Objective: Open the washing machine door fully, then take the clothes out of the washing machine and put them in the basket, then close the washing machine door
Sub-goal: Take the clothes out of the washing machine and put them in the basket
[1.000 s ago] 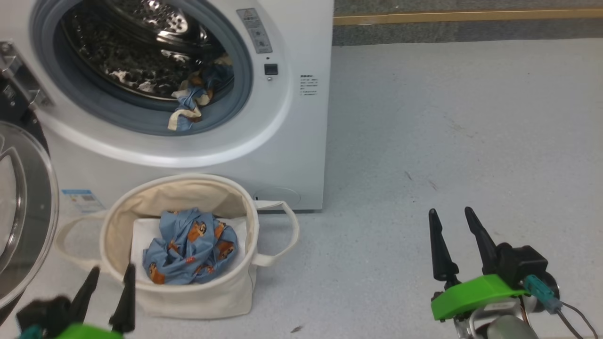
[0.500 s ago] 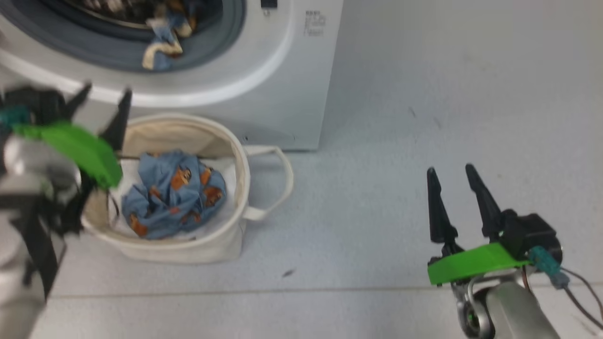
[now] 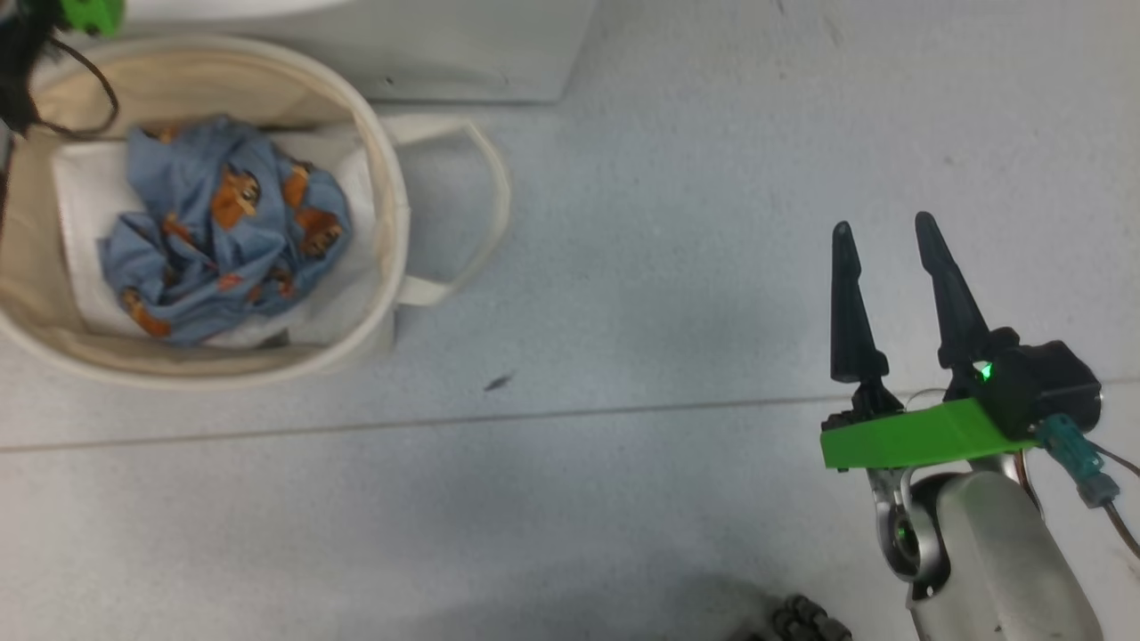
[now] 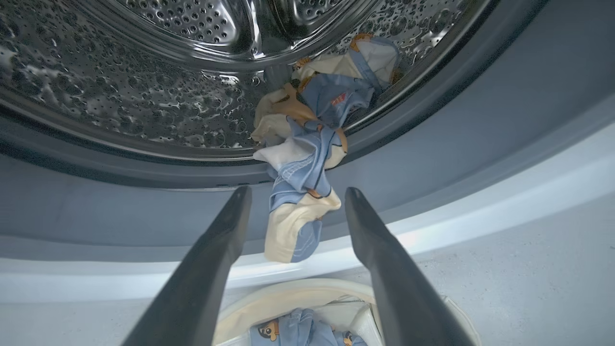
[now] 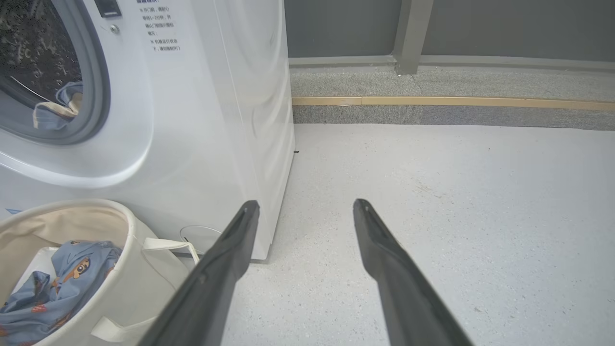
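A cream and blue garment of the clothes (image 4: 300,168) hangs out of the steel drum (image 4: 168,72) over the grey gasket (image 4: 432,144) of the washing machine (image 5: 216,96). My left gripper (image 4: 295,192) is open just in front of it, one finger on each side of the dangling end, not touching. Below stands the cream basket (image 3: 383,205) with a light blue, orange-printed garment (image 3: 223,231) inside. My right gripper (image 3: 882,223) is open and empty over the floor, well right of the basket. The washing machine door is out of view.
A flat white pad (image 3: 76,223) lines the basket's bottom. Open grey floor (image 5: 456,202) stretches right of the machine to a yellow strip (image 5: 432,101) along the wall. A dark speck (image 3: 499,383) lies on the floor near the basket.
The head camera has tilted down, so the machine's opening has left its view. My left arm has moved from beside the basket to the drum opening. The right gripper has moved a little lower and across, still open.
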Robot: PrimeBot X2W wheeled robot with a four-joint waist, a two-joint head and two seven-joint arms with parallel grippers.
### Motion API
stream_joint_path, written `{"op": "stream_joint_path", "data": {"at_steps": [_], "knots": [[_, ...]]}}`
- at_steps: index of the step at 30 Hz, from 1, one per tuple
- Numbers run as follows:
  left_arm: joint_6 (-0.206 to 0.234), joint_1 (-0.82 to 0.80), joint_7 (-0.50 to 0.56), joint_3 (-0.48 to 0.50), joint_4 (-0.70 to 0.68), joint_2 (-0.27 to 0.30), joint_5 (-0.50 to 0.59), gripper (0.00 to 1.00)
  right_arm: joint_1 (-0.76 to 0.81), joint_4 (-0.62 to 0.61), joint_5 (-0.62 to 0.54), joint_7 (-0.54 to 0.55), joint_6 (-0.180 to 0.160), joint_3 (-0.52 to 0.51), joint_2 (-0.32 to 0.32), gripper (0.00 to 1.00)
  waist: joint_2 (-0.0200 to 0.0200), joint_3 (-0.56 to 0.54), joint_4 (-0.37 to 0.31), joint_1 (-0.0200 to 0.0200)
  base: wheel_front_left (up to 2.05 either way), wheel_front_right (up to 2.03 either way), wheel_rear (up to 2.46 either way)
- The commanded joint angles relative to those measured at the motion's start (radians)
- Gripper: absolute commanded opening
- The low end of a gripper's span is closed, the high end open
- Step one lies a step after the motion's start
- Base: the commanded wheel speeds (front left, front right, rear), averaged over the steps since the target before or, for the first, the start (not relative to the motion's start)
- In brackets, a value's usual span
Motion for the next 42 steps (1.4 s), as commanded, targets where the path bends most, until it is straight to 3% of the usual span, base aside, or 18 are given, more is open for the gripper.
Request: {"op": "stream_joint_path", "data": {"at_steps": [1,9,16,17,21,27,32,35,36,38,42], "knots": [[-0.004,-0.062,0.011,0.014,-0.003,0.037,0.010,1.00,0.000,-0.034,-0.012,-0.012,0.001,0.020,0.008,1.00,0.0001,0.071,-0.033,-0.0004,0.00,0.00,0.00],[-0.015,-0.260,-0.005,0.012,0.144,0.005,-0.048,1.00,-0.007,-0.068,-0.022,-0.012,0.001,0.001,0.016,1.00,0.0001,0.176,-0.056,-0.0004,0.00,0.00,0.00],[-0.015,-0.290,-0.014,-0.039,0.163,0.002,-0.098,1.00,-0.014,-0.080,-0.024,-0.012,0.001,-0.003,0.018,1.00,0.0001,0.212,-0.054,-0.0004,0.00,0.00,0.00],[-0.015,-0.286,-0.018,-0.050,0.163,0.001,-0.104,0.00,-0.015,-0.080,-0.023,-0.012,0.001,-0.004,0.018,1.00,0.0001,0.213,-0.052,-0.0004,0.00,0.00,0.00],[-0.015,-0.277,-0.083,-0.065,0.155,0.001,-0.139,0.00,-0.013,-0.076,-0.021,-0.012,0.001,-0.009,0.019,1.00,0.0001,0.203,-0.040,-0.0004,0.00,0.00,0.00],[-0.015,-0.194,-0.268,-0.089,0.059,0.003,-0.248,0.00,-0.005,-0.054,-0.031,-0.012,0.001,-0.020,0.019,1.00,0.0001,0.140,0.001,-0.0004,0.00,0.00,0.00],[-0.015,-0.078,-0.448,-0.157,-0.092,0.063,-0.331,0.00,0.001,-0.026,-0.030,-0.012,0.001,-0.015,0.014,1.00,0.0001,0.060,0.034,-0.0004,0.00,0.00,0.00],[-0.015,0.017,-0.488,-0.201,-0.208,0.126,-0.361,0.00,0.003,-0.003,-0.025,-0.012,0.001,0.000,0.007,1.00,0.0001,0.009,0.050,-0.0004,0.00,0.00,0.00],[-0.015,0.084,-0.491,-0.160,-0.305,0.165,-0.377,0.00,0.007,0.012,-0.020,-0.012,0.001,0.004,0.002,1.00,0.0001,-0.022,0.062,-0.0004,0.00,0.00,0.00],[-0.015,0.172,-0.491,-0.063,-0.412,0.189,-0.360,0.00,0.013,0.024,-0.012,-0.012,0.001,0.004,0.000,1.00,0.0001,-0.053,0.073,-0.0004,0.00,0.00,0.00],[-0.015,0.417,-0.491,0.178,-0.606,0.170,-0.277,0.00,0.032,0.047,0.002,-0.012,0.001,0.011,-0.004,1.00,0.0001,-0.124,0.089,-0.0004,0.00,0.00,0.00]]}}
